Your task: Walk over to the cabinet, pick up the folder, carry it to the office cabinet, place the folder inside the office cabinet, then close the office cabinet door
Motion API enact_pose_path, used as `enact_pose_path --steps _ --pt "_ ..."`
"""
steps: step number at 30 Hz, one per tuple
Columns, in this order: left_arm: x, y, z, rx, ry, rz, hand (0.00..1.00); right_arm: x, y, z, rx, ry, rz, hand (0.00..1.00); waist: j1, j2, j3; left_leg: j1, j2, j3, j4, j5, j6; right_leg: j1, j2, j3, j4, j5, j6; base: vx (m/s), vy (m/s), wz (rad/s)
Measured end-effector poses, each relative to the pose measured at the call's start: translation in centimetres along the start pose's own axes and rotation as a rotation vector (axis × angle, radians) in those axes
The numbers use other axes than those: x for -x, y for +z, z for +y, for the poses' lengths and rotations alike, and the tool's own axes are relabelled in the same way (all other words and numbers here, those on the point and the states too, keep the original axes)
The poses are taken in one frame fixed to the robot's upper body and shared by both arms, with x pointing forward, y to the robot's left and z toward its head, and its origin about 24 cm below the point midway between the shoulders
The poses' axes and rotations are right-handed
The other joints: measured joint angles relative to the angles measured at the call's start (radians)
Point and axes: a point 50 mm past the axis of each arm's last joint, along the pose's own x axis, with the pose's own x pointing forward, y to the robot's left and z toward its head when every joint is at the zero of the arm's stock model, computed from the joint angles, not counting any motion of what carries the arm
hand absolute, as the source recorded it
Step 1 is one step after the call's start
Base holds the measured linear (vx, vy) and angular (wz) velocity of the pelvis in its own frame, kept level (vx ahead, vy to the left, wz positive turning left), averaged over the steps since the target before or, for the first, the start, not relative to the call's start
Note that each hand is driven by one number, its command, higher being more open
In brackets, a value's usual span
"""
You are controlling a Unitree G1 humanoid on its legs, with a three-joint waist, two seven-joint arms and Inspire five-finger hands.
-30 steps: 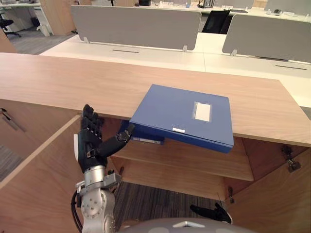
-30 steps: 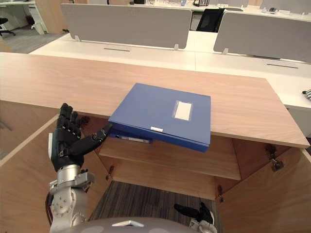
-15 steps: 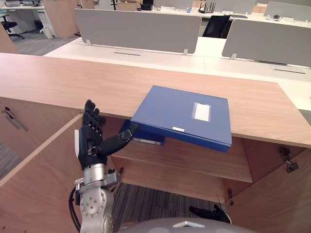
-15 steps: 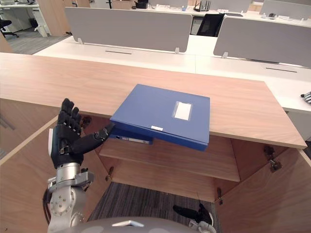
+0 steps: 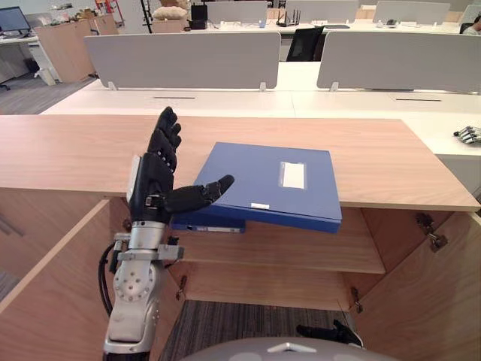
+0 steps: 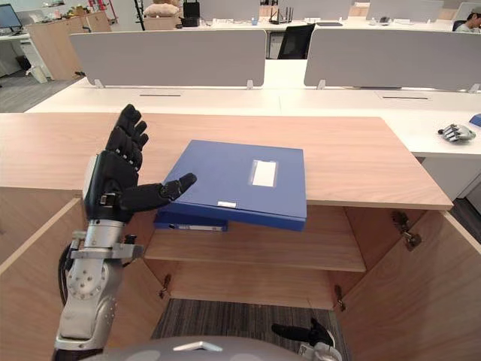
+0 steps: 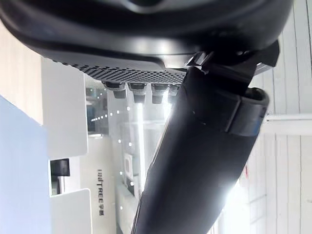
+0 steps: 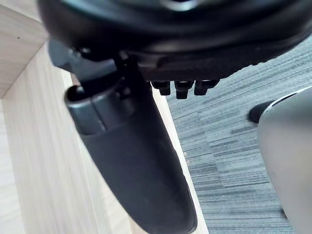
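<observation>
Folder (image 5: 267, 184), eye views: blue, flat and boxy, with a white label on its lid and a small white tag on the front spine. It lies on the cabinet top (image 5: 75, 150), on the thumb side of my left hand (image 5: 154, 180), and its front edge overhangs the open cabinet.
Left hand, eye views: raised, fingers straight up, thumb stretched toward the folder's nearest corner, holding nothing. My thumb tip does not touch that corner.
Second blue item (image 5: 209, 223), eye views: tucked under the overhang, just below my thumb, on the shelf (image 5: 301, 252).
Right hand (image 6: 301, 332), eye views: hanging low, well apart from the folder, idle.
Handling: I judge the folder stiff, smooth-skinned and moderately heavy if filled. The slick cover could slide out of a one-sided pinch.
Hold: I would take the overhanging front edge, with fingers beneath and thumb on the lid. I would start at the corner nearest my thumb and bring the other hand under the far side.
Left wrist view: thumb and fingers extended, nothing between them, with the folder's pale blue face off to one side of them.
Right wrist view: right hand relaxed and empty, beside a wooden panel (image 8: 29, 146), above grey carpet (image 8: 229, 146).
</observation>
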Motion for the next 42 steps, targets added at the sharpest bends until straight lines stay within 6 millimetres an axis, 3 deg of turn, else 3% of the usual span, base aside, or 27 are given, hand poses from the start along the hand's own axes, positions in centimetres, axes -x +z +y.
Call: enact_pose_path --steps 6,9,20,29,34,42 --pt "-0.1 0.1 0.0 0.002 -0.127 0.009 1.00 -0.1 0.2 -0.4 0.036 0.003 -0.001 1.00 -0.002 0.001 0.001 0.011 -0.005 0.010 -0.008 0.000 0.001 0.000 -0.001 0.028 -0.001 0.000 0.000 -0.01 0.010 -0.07" --pt "-0.1 0.5 -0.2 0.082 -0.207 -0.006 1.00 -0.1 0.1 -0.6 0.037 0.010 0.006 1.00 -0.002 0.001 0.001 0.013 -0.007 0.014 -0.008 0.000 0.001 -0.001 -0.002 0.036 -0.001 0.000 0.000 -0.01 -0.003 -0.05" --pt "0.2 0.6 0.2 0.166 -0.210 -0.008 1.00 -0.1 -0.1 -1.1 0.011 0.004 0.017 1.00 -0.003 0.004 0.004 0.027 -0.008 0.021 -0.025 0.000 0.001 0.001 0.001 0.054 -0.001 0.000 0.000 -0.01 -0.007 -0.04" --pt "0.0 0.3 -0.5 -0.015 -0.236 0.011 1.00 -0.1 -0.1 -1.1 0.013 0.004 0.017 1.00 -0.005 0.004 0.003 0.027 -0.008 0.021 -0.026 0.000 0.001 0.001 0.001 0.058 -0.001 0.000 0.000 0.00 0.000 0.00" --pt "-0.8 0.6 -2.3 -0.129 -0.334 -0.022 1.00 -0.1 -0.1 -1.1 0.016 0.001 0.016 1.00 -0.008 0.004 0.003 0.027 -0.009 0.021 -0.025 0.000 0.001 0.001 0.001 0.059 -0.001 0.000 0.000 0.00 0.000 0.00" --pt "-1.4 0.9 -4.4 -0.169 -0.436 -0.067 1.00 -0.1 -0.1 -1.2 0.019 -0.010 0.017 1.00 -0.017 0.004 0.003 0.031 -0.010 0.021 -0.027 0.000 0.001 -0.003 0.001 0.068 -0.001 0.000 0.000 0.00 0.000 0.00"
